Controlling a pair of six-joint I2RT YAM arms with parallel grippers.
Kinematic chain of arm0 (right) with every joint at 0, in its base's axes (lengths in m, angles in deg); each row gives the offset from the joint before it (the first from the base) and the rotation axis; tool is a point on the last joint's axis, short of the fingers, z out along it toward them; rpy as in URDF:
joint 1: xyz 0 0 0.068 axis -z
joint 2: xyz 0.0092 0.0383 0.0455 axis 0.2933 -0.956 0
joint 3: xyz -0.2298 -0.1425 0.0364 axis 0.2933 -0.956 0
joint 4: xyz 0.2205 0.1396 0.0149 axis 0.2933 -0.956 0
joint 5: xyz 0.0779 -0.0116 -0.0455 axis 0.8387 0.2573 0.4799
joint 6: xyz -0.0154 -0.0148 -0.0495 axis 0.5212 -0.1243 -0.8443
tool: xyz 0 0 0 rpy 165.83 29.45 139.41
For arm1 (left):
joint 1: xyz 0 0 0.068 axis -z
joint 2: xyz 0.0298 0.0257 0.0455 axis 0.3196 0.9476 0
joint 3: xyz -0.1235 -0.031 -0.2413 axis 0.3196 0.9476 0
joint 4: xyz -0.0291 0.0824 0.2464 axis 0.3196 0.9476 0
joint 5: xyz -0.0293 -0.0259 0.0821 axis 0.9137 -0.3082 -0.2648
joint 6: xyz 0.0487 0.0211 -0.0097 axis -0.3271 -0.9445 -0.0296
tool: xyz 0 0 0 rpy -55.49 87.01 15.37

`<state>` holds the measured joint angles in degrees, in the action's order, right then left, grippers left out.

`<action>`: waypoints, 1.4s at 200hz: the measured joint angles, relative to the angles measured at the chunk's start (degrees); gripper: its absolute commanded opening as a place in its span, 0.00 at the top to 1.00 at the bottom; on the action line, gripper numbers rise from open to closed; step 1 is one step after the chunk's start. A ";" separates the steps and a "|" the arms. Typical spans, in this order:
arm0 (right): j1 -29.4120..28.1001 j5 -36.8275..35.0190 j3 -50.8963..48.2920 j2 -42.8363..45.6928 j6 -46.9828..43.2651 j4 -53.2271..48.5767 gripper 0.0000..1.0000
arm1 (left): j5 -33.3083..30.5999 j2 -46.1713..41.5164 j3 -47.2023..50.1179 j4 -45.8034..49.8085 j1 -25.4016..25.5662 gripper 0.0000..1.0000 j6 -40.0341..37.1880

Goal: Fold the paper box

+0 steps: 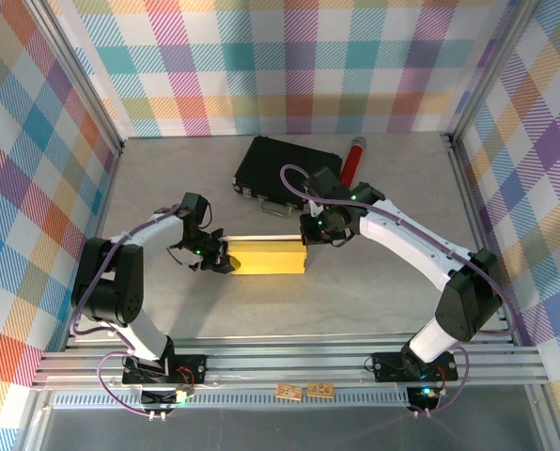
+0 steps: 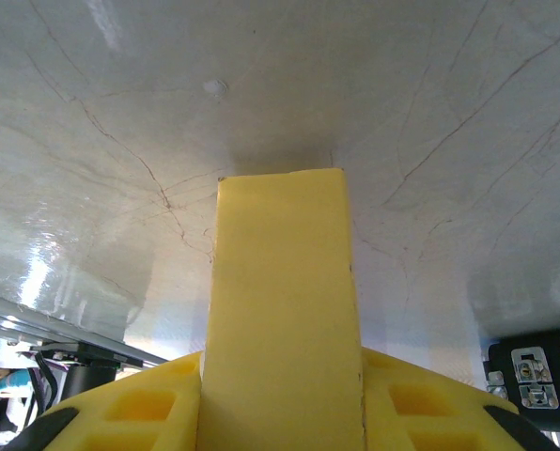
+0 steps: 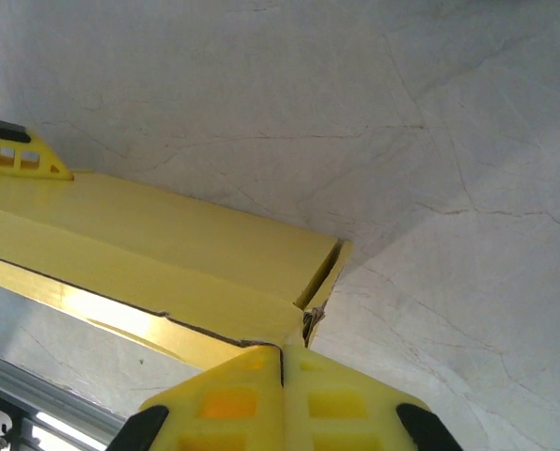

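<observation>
Yellow box (image 1: 266,256) lying mid-bench (image 1: 355,301), long axis left to right. At its left end, left pincer (image 1: 220,256) (image 2: 280,399) clamped across it. At its far right corner, right pincer (image 1: 307,237) (image 3: 282,362) pressed together on a thin edge. Farther back, black case (image 1: 278,172), apart from box.

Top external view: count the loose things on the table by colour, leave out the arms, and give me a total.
Yellow: 1, the paper box
Black: 1, the hard case
Red: 1, the cylinder beside the case
Total: 3
</observation>
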<state>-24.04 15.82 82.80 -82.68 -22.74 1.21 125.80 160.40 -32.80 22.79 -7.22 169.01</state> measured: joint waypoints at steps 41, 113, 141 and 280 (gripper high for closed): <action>-0.68 -1.16 0.72 -0.59 3.61 -0.46 1.00 | 0.13 0.00 0.37 -0.48 -0.07 0.87 0.39; -1.92 -3.10 -4.39 2.21 8.39 4.66 1.00 | 0.15 0.00 0.55 -0.83 -0.11 0.87 1.31; -2.14 -3.04 -6.05 2.40 9.81 5.51 1.00 | 0.28 0.00 0.63 -0.87 -0.11 0.87 1.60; -2.64 -4.74 -10.25 4.28 10.80 8.35 1.00 | -5.20 -2.56 0.68 0.22 -1.29 0.21 -2.82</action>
<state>-26.69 11.08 72.55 -78.40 -11.94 9.56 120.60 157.85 -32.12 23.01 -8.51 166.19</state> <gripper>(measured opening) 0.065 0.742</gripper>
